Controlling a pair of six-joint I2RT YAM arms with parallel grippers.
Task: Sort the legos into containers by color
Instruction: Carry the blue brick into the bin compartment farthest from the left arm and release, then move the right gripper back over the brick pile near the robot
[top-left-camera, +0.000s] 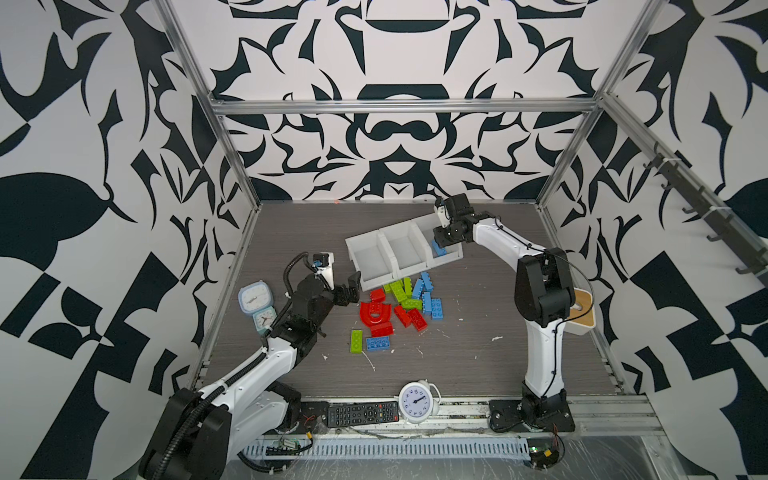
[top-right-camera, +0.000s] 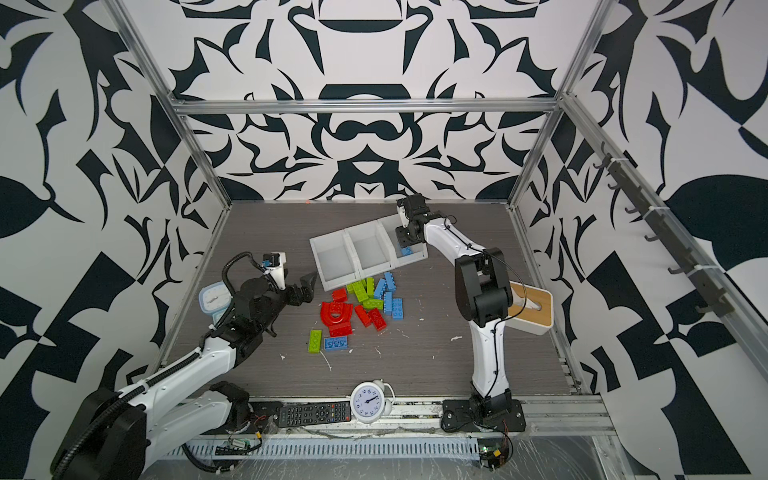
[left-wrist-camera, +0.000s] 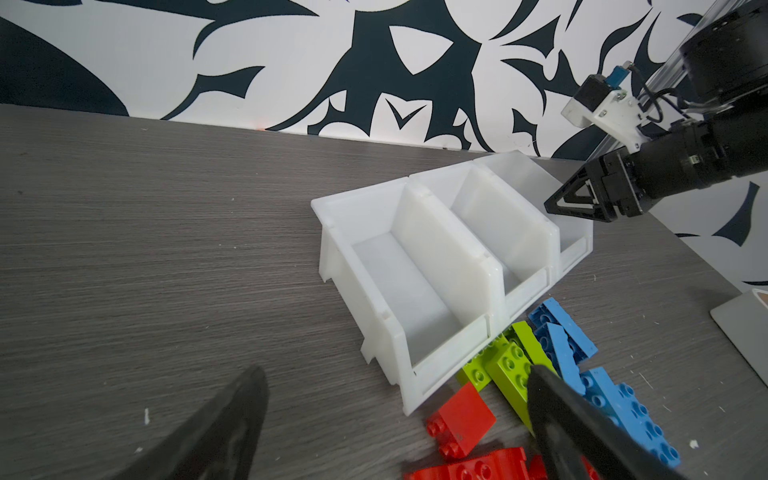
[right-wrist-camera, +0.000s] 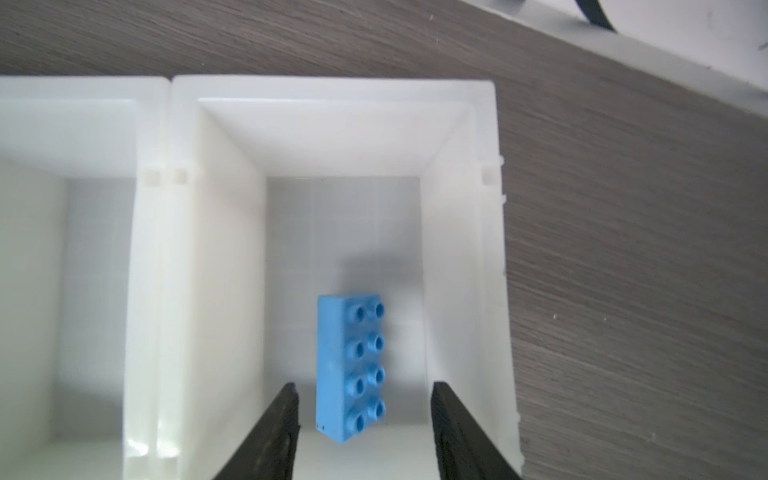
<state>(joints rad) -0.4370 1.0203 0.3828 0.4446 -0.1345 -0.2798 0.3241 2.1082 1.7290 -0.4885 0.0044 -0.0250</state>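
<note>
1. The right arm reaches out over the bins (left-wrist-camera: 436, 249) near the worktop's back edge. The right gripper (right-wrist-camera: 365, 386) points down into the rightmost bin. Its jaws are parted and clear of the blue brick (right-wrist-camera: 351, 365) between them, so it is released.
2. The left arm stretches toward mid-worktop. The left gripper (top-left-camera: 355, 286) hovers just beside the leftmost bin's front corner, jaws spread wide, holding nothing.
3. There are three joined bins, and the rightmost holds one blue brick.
4. Loose legos (top-left-camera: 411, 299) lie mid-worktop, just in front of the bins. Five are red, counting the arch (top-left-camera: 375, 312), and five are blue. About five are green, but overlap in the pile makes that count uncertain.
</note>
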